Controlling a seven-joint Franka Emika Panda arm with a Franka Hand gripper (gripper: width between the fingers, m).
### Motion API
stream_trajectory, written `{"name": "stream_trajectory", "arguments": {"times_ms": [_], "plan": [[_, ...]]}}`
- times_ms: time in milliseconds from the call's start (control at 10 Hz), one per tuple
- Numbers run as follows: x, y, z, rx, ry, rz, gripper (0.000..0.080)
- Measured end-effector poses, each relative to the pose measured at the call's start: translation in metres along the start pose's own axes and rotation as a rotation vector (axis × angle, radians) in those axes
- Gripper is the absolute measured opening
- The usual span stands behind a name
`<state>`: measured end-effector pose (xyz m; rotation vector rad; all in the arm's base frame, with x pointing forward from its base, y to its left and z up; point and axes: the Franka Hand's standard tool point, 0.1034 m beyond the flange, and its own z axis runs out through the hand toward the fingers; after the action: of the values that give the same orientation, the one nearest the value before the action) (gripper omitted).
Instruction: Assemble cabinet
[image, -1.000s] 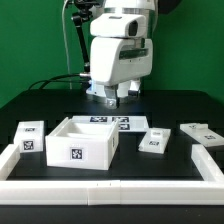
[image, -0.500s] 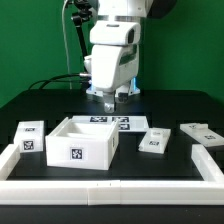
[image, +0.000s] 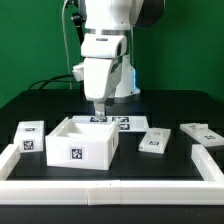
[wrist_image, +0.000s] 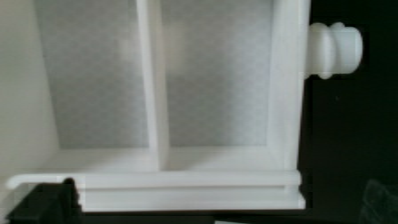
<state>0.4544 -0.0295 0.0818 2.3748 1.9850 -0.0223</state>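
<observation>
Nearest the camera ran the low border wall (image: 110, 187). Behind it the cabinet (image: 84, 143) sat open-topped on the black table (image: 180, 105), with loose drawer blocks (image: 153, 141) on either side. The gripper (image: 99, 108) hung just over the cabinet's far rim, jaws apart and empty. In the wrist view, one dark finger (wrist_image: 45, 200) showed beside that rim.
</observation>
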Motion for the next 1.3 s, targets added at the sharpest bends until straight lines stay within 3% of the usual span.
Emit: {"name": "stream_trajectory", "arguments": {"times_ms": [200, 300, 600, 1000, 1300], "plan": [[-0.006, -0.009, 0.006, 0.000, 0.005, -0.027, 0.0798], [-0.012, -0.025, 0.016, 0.008, 0.011, -0.024, 0.0798], [-0.010, -0.045, 0.040, 0.016, 0.031, -0.021, 0.0798], [-0.006, -0.046, 0.058, 0.035, 0.039, -0.012, 0.0798], [-0.006, -0.047, 0.060, 0.038, 0.040, -0.006, 0.0785]]}}
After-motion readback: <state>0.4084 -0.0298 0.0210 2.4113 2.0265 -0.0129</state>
